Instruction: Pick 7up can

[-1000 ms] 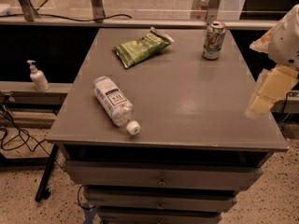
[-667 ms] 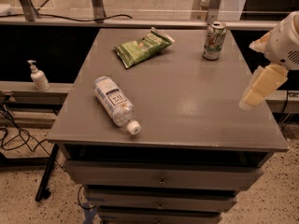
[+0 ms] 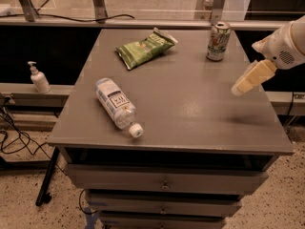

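Observation:
The 7up can [image 3: 218, 41] stands upright near the far right corner of the grey table [image 3: 190, 109]. It is silver-white with green and red markings and a silver top. My gripper [image 3: 248, 80] comes in from the right edge of the view on a white arm, with its cream-coloured fingers [image 3: 252, 77] hanging over the table's right side. It is in front of and to the right of the can, well apart from it, and holds nothing that I can see.
A clear plastic water bottle [image 3: 116, 105] lies on its side at the front left of the table. A green snack bag [image 3: 144, 47] lies at the far middle. A soap dispenser [image 3: 38, 78] stands on a ledge to the left. Drawers [image 3: 164, 185] sit below the tabletop.
My gripper has moved left and a little down, from the table's right edge inward over the tabletop, closer to the can. The can, bottle and bag have not moved.

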Robot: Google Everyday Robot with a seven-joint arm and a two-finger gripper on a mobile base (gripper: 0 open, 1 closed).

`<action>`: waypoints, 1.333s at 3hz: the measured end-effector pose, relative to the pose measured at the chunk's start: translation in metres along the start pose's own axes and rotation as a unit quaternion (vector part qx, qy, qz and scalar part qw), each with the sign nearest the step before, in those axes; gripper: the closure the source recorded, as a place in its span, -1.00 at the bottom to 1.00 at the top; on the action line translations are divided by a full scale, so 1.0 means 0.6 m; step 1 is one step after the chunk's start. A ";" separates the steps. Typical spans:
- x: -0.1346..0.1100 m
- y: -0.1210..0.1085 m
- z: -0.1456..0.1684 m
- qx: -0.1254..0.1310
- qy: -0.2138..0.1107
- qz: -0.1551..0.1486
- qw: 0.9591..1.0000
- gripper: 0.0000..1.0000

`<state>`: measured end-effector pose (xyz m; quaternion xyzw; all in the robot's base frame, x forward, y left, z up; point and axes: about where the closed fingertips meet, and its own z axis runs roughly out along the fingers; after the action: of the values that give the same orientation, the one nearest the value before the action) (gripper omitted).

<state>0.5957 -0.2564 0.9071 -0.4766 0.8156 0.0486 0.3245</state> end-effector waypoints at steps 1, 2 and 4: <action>0.000 0.000 0.000 0.000 0.000 0.000 1.000 -1.00; -0.023 -0.002 0.028 -0.003 -0.024 0.017 1.000 -1.00; -0.068 -0.082 0.089 0.024 -0.093 0.076 0.992 -1.00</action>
<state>0.6751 -0.2317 0.8999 -0.3990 0.8164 0.0976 0.4060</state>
